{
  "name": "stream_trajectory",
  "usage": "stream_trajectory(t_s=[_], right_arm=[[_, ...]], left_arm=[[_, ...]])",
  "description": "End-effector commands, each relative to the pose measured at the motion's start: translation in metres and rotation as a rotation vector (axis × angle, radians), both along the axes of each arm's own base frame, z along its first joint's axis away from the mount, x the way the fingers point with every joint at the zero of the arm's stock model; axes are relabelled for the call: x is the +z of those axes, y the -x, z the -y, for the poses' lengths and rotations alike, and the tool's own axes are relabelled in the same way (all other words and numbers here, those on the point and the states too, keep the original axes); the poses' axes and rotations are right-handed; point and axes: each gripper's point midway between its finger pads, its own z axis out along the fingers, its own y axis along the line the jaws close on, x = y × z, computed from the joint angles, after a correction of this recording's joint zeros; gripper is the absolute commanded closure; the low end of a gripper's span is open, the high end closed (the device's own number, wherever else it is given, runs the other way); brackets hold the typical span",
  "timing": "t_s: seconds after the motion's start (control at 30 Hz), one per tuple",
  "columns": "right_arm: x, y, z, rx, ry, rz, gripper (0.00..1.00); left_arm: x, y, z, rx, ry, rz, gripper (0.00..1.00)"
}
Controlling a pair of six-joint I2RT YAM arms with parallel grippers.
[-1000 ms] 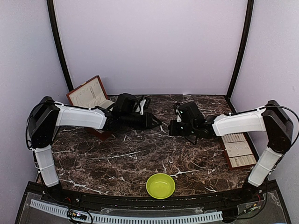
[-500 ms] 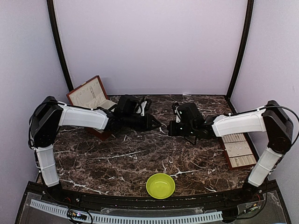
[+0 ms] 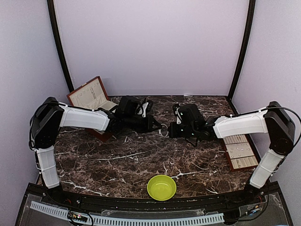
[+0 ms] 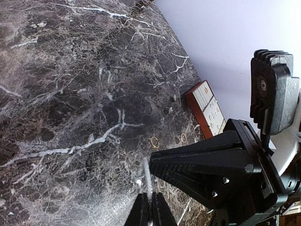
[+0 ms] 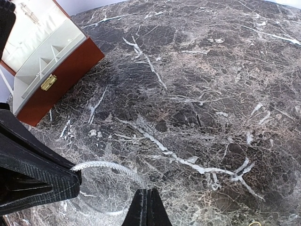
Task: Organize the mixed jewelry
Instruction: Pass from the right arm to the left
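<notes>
Closure is the change noted from overhead. My left pincer (image 3: 157,126) had its jaws apart a second ago and now has them drawn narrow on a silvery wire hoop (image 3: 163,130) at mid-desk. It stands tip to tip with my right pincer (image 3: 170,130). I judge the hoop to be in left custody, ready to carry to storage. The hinged box (image 3: 91,97) stands at the far left, the padded tray (image 3: 240,151) at the right, and a green bowl (image 3: 162,187) by the near edge.

Left wrist view: my fingertips press together on the hoop's wire (image 4: 146,176), which rises from between them. This view shows two tiny gold rings (image 4: 154,141) lying loose on the desk (image 4: 70,94), near the tray and unsorted.

Right wrist view: the right pincer (image 5: 146,207) is fully closed. The hoop's arc (image 5: 108,164) runs from the left finger towards its tips. Whether it also pinches the wire, I cannot tell. Here the box's open cream compartments (image 5: 42,56) are seen.
</notes>
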Motion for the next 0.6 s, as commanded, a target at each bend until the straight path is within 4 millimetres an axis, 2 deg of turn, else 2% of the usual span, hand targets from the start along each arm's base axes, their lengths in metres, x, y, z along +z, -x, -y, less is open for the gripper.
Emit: stream_trajectory(t_s=[0.0,0.1,0.33,0.57], right_arm=[[0.018,0.000,-0.008,0.012,-0.044,0.046,1.00],[0.018,-0.001,-0.008,0.011,-0.044,0.047,1.00],[0.026,-0.002,-0.005,-0.006,-0.051,0.062,1.00],[0.054,0.002,-0.008,0.031,-0.105,0.113,0.82]], left_arm=[[0.017,-0.001,0.008,-0.020,0.035,0.023,0.95],[0.019,-0.001,0.008,-0.022,0.038,0.027,1.00],[0.025,-0.005,0.005,-0.007,0.029,0.060,1.00],[0.041,-0.013,-0.006,0.029,-0.033,0.159,1.00]])
